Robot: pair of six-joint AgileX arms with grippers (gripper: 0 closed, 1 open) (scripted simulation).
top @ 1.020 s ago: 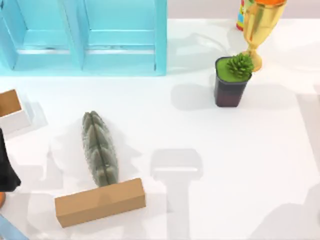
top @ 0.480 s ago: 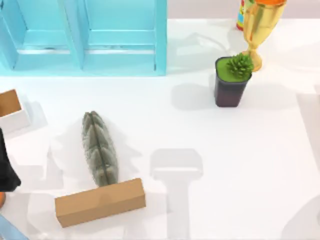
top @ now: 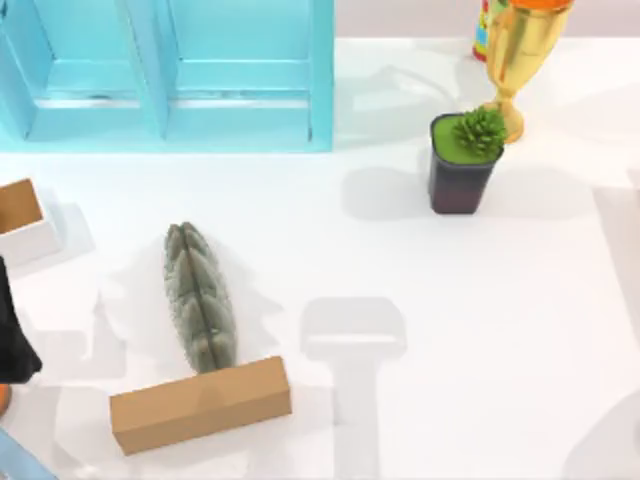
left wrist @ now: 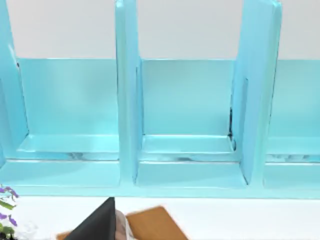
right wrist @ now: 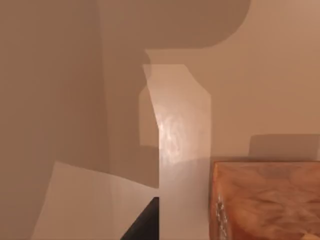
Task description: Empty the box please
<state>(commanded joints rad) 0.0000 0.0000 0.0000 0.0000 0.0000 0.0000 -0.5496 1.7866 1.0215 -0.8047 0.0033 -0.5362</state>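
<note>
A small white box [top: 22,232] with a brown inside sits at the table's left edge, cut off by the top view's border, so its contents are hidden. Just in front of it, my left arm [top: 12,335] is a black shape at the left border. The left wrist view has a black part of my left gripper [left wrist: 97,225] beside a brown surface [left wrist: 152,222] like the box's inside. A dark part of my right gripper [right wrist: 145,226] appears in the right wrist view, over pale shadowed ground next to an orange-brown block [right wrist: 265,200].
A light blue shelf unit [top: 165,70] spans the back left. A grey ridged oblong [top: 200,295] lies left of centre, with a brown cardboard block [top: 200,403] in front of it. A potted plant [top: 462,165] and a gold trophy [top: 520,55] stand at the back right.
Nothing on the table has moved. Only the shadow at the front right corner has shifted a little.
</note>
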